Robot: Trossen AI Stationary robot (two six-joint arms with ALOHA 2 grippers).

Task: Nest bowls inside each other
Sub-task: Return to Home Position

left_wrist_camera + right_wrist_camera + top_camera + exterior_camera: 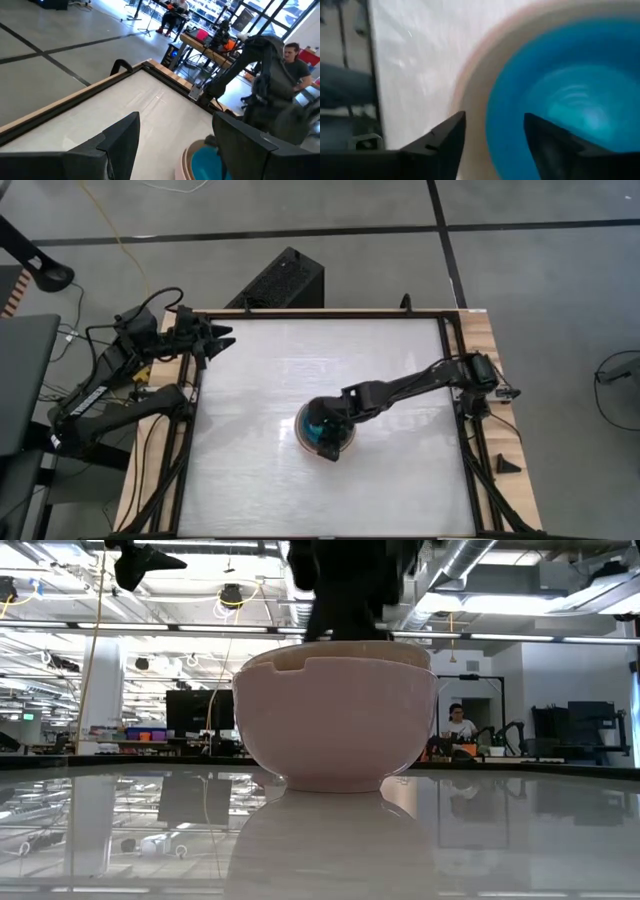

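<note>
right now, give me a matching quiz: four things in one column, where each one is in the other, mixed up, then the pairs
1 left pincer
2 right pincer
3 blue bowl
4 pink bowl

a outermost, resting on the table
b near the table's left edge, away from the bowls
c innermost, showing from above
d open, just above the bowls

Pairs: 1-b, 2-d, 3-c, 4-a

no readable text, labels or signs
</note>
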